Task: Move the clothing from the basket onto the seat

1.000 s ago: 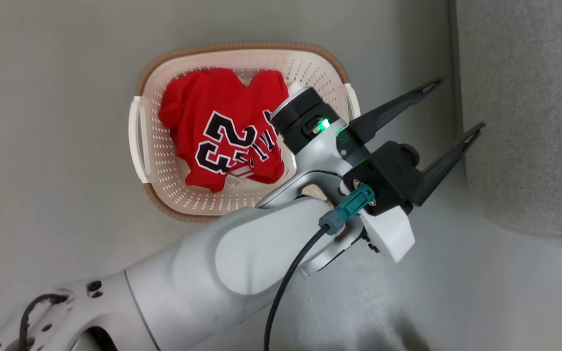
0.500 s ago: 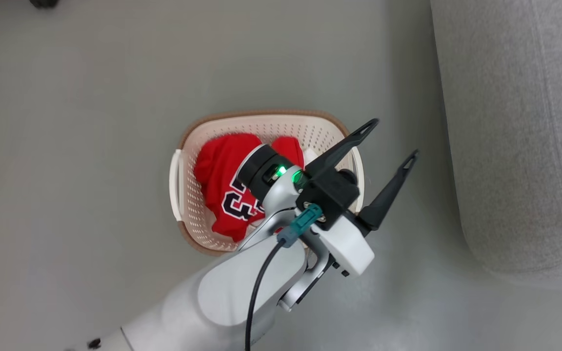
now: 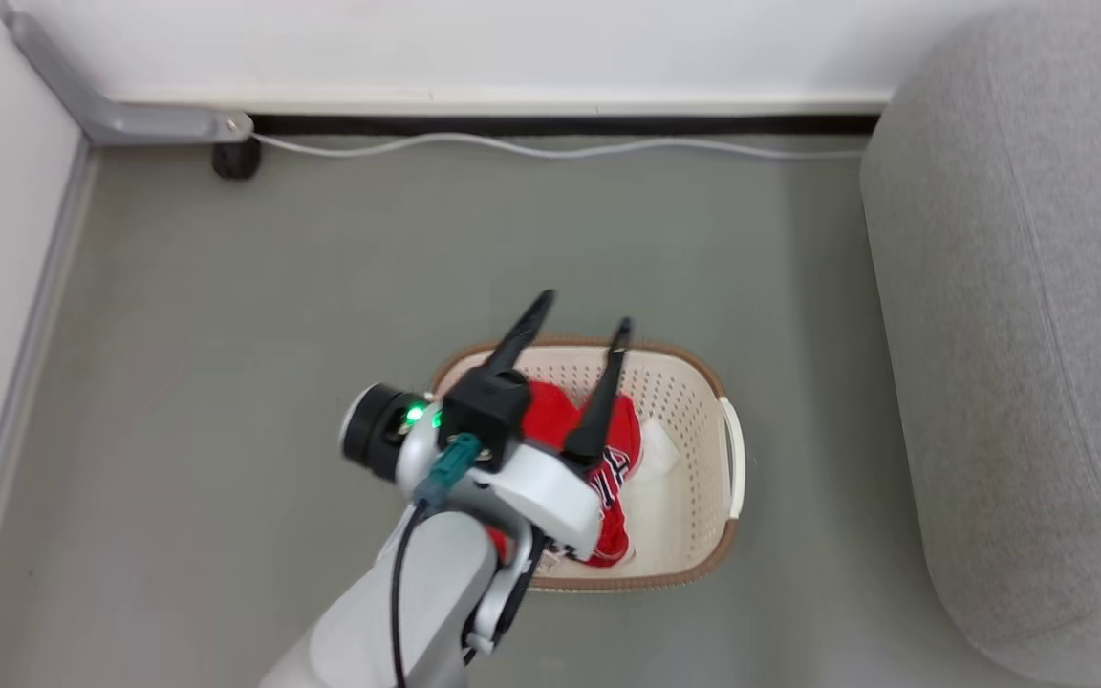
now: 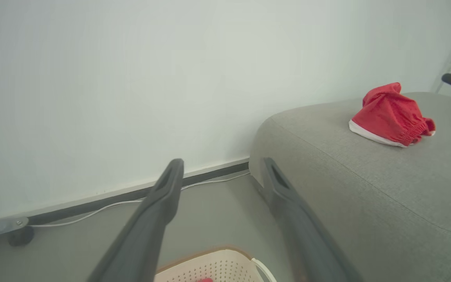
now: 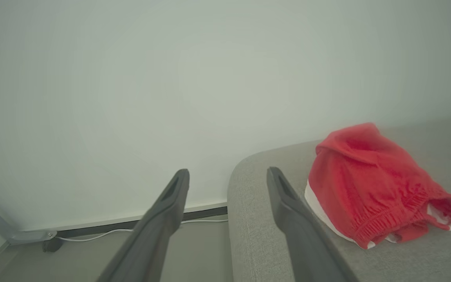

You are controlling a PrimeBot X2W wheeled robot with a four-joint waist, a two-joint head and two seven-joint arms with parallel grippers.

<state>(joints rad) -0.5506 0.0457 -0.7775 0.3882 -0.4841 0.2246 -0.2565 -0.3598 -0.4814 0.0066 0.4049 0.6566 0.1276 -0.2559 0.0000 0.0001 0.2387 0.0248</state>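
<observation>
Left gripper [image 3: 584, 313] is above the basket [image 3: 680, 401], both long dark fingers spread wide with nothing between them; the tips reach past the far rim, and the head view does not show how high they clear it. The basket stands on the grey floor [image 3: 321, 268], near the seat [image 3: 1019, 334] but apart from it. One item of the clothing, the jersey [image 3: 550, 413], lies crumpled inside the basket toward its left half, partly hidden behind the gripper body, with some navy and white lettering visible. The second item, the plain red garment [image 5: 366, 180] with white trim, sits bunched on top of the seat, near its rounded corner by the wall [image 3: 512, 48]. Right gripper [image 5: 227, 172] is level with the seat's edge, pointing toward the wall, fingers spread apart and empty, the garment just to one side of them. A white cable [image 3: 531, 148] runs along the foot of the wall. From the left wrist, the basket rim shows below the fingers
</observation>
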